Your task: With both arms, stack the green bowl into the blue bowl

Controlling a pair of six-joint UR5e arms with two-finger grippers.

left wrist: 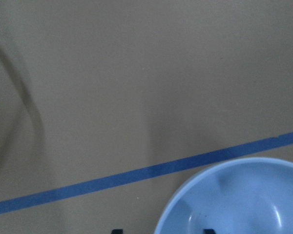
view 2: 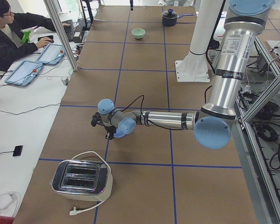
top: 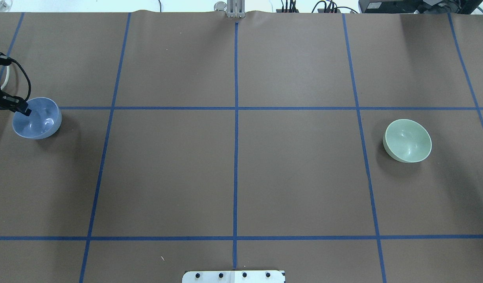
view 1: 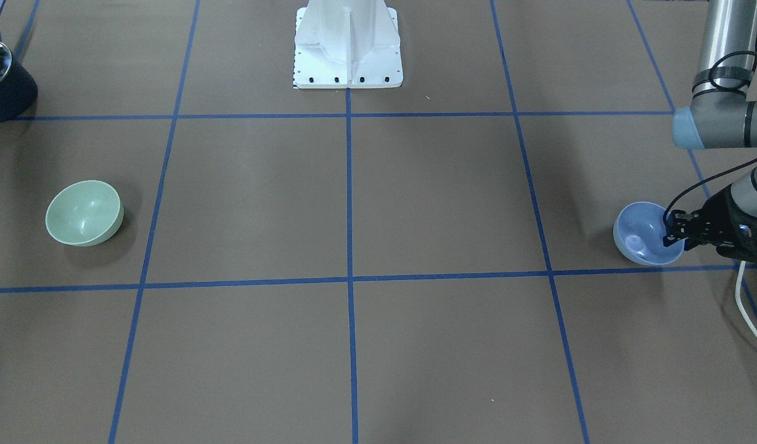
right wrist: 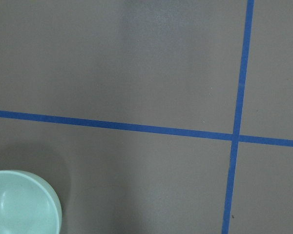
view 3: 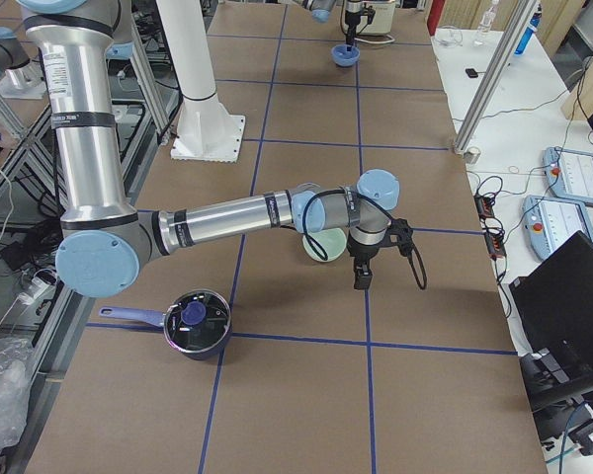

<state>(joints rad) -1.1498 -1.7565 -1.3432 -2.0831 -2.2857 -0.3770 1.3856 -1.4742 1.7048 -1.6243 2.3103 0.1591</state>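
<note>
1. The small round pale periwinkle-blue glossy bowl (view 1: 640, 237) sits upright on the brown paper-covered table (view 1: 440, 197), far out on my left side and just beside a blue tape line (left wrist: 136, 173).
2. My left gripper (view 1: 669, 231) is down at that bowl's rim with its jaws apart, one finger inside the wall and one outside (the wrist view shows a tip on either side). I judge this to be a rim pinch being set up, since a smooth bowl offers no other hold.
3. The small round pale mint-green glossy bowl (top: 407, 140) rests upright on the opposite side of the table, well apart from the blue one. That spacing is why I think each arm takes the bowl nearest to it.
4. The right gripper (view 3: 361, 279) hangs high above the table, off to the side of the green bowl, without touching it. I cannot tell whether its jaws are apart or together.
5. Writing: both bowls are plain. The grey-silver arm tubes (view 2: 172, 120) carry a dark label (view 2: 232, 51), which is too small for me to read.
</note>
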